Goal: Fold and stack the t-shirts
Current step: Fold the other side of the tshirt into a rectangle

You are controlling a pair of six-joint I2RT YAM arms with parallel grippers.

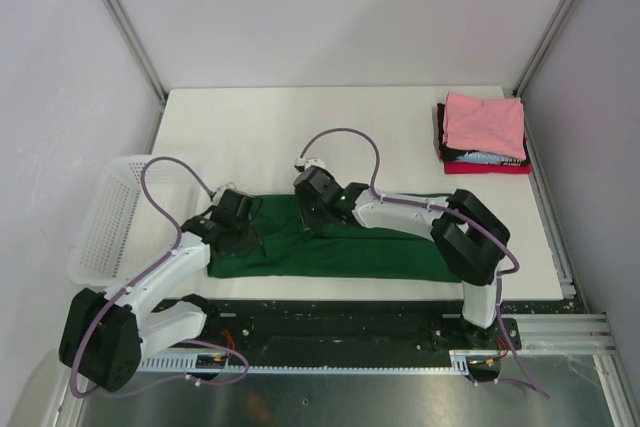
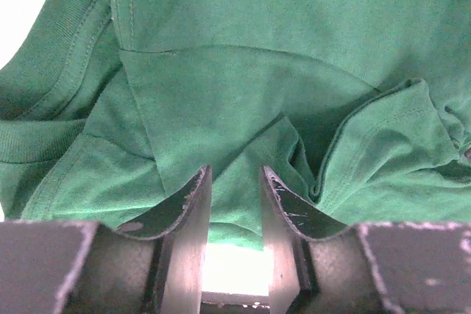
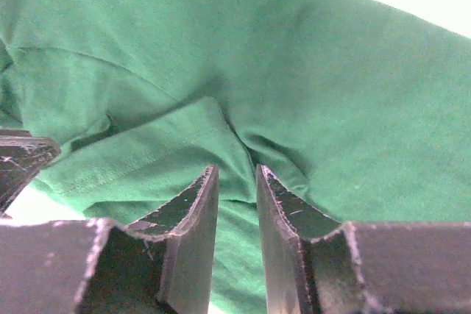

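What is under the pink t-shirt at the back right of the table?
A black t-shirt, then a red t-shirt at the bottom; only their edges show, the pink t-shirt covers the rest.

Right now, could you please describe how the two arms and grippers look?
The left arm and right arm have white links and black joints, each trailed by a looping purple cable. A green light glows by the right wrist. The fingers are black curved blades with scuffed edges.

The top view was evenly bright and sharp, with only faint shadows on the white table [image 1: 300,127]. In my 2 wrist views the bare table burned out to glare — my own fingers [image 3: 195,218] sat dark, slightly soft.
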